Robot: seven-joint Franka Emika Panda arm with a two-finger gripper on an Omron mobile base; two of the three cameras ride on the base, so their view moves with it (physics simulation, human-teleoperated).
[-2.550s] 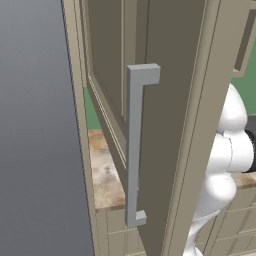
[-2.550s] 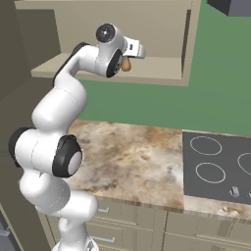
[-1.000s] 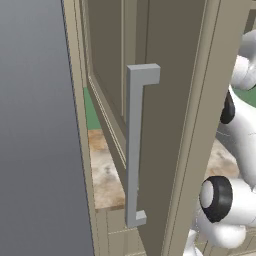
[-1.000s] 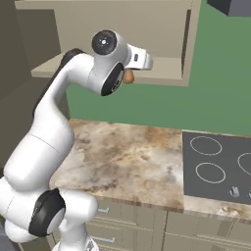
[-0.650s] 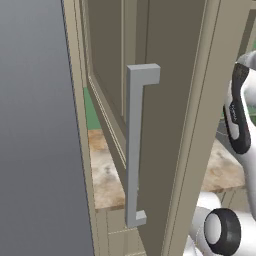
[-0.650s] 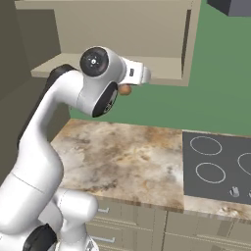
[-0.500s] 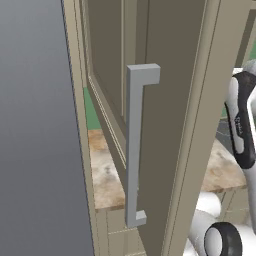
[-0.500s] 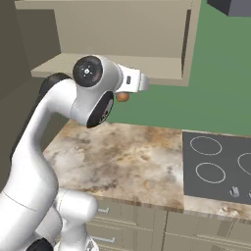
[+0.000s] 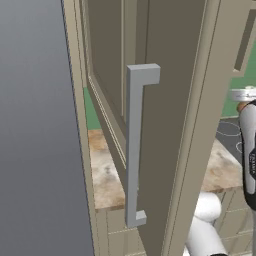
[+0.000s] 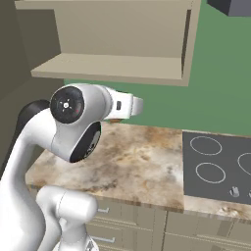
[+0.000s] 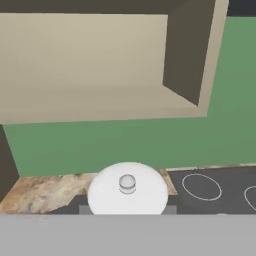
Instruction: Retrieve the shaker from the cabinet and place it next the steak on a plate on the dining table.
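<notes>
The cabinet (image 10: 117, 44) is standing open above the counter, its shelf (image 10: 110, 68) showing bare in the right base view and its pale interior spreading across the top of the hand view (image 11: 95, 65). In the left base view the open panelled cabinet door (image 9: 165, 115) is rising close to the camera, with the long grey square bar handle (image 9: 135, 145) running down its face, and a flat grey panel (image 9: 35, 130) is lying along the left edge.

The marble-patterned table (image 10: 132, 162) is running below the cabinet against the green wall (image 10: 215, 83), and it is carrying a black cooktop (image 10: 215, 164) with ringed burners at its right end. Beige drawers (image 10: 127, 225) are sitting under it.

I am holding my arm out in front of the open cabinet, below the level of its shelf and above the table. My gripper (image 11: 128, 210) is sitting at the bottom of the hand view, its two grey fingers flanking the shaker.

The shaker (image 11: 128, 190) is showing its flat white-grey cap toward the hand camera, pressed between the fingers; I am clamped on it. In the left base view, its cap and a sliver of orange-brown body (image 9: 245, 100) are peeking in at the right edge, above the table and clear of the cabinet.
</notes>
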